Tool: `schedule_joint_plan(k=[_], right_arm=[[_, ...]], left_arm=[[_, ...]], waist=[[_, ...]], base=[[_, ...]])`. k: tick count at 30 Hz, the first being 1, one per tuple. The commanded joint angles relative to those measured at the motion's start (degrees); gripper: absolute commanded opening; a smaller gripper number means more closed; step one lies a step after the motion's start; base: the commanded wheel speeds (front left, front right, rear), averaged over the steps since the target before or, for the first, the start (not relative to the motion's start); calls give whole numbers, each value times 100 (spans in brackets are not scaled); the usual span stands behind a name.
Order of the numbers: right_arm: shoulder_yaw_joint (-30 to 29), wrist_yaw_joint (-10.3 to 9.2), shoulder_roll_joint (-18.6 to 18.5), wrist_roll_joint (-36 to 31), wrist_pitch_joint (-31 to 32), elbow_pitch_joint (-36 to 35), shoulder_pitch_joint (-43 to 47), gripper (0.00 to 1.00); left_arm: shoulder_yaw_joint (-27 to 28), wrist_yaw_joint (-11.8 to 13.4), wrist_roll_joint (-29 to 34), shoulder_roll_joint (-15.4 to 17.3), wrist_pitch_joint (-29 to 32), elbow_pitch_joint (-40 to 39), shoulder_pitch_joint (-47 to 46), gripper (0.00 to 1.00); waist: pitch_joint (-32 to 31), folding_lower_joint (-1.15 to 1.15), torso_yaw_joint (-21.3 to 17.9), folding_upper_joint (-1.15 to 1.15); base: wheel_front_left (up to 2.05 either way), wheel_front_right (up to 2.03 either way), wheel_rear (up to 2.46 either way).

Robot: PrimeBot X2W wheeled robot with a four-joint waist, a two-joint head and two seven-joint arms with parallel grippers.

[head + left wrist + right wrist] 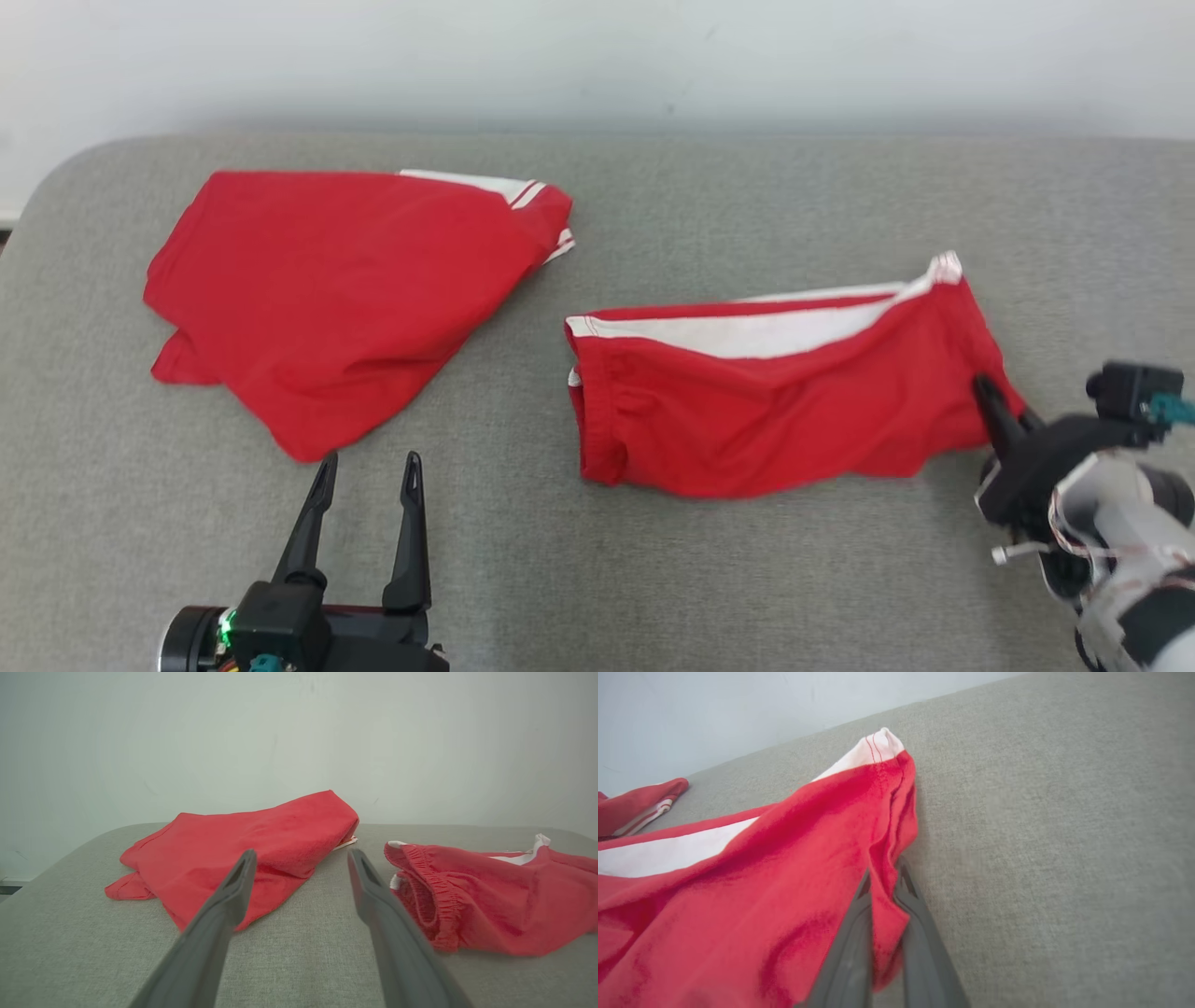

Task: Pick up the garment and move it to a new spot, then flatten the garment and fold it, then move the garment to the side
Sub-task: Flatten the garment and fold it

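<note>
status: first step, grasp stage. on the grey pad the garment, red shorts with a white side panel and an elastic waistband, lies crumpled right of centre, most of it resting on the pad. a second red piece lies loosely folded at the left rear, well apart from the garment; no gripper touches it. the right gripper is at the garment's right edge, its jaws closed on a pinch of red cloth near the hem; the right wrist view shows that fold clamped between both fingers. the left gripper sits at the near left, jaws spread wide and holding nothing, just short of the second piece's near corner.

done: grip taken. left: lift, carry to a new spot, flatten, fold, set aside. judging by the creases and the bunched waistband, flattening will likely need both grippers.

surface and room: a plain pale wall stands behind. the pad is a fine woven cloth, matt, with a rounded left rear corner; dragged cloth would probably bunch on it.
</note>
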Motion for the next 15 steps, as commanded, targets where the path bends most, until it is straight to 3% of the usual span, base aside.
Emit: schedule_joint_plan(k=[1,8,10,15], right_arm=[[20,-14,-74,87,-19,-104,175,0],[-16,-14,-464,445,108,-774,1107,0],[-96,-14,-499,461,79,-852,1217,100],[-192,-14,-539,199,131,-818,1002,100]], left_arm=[[25,1,13,-3,-19,9,89,100],[77,-33,37,-3,-19,-27,166,100],[84,-33,25,-3,-19,-34,181,100],[93,-68,41,-3,-19,-38,131,100]], waist=[[-164,0,-160,0],[-226,0,-253,0],[-215,0,-272,0],[-164,0,-275,0]], base=[[0,0,0],[0,0,0],[0,0,0],[0,0,0]])
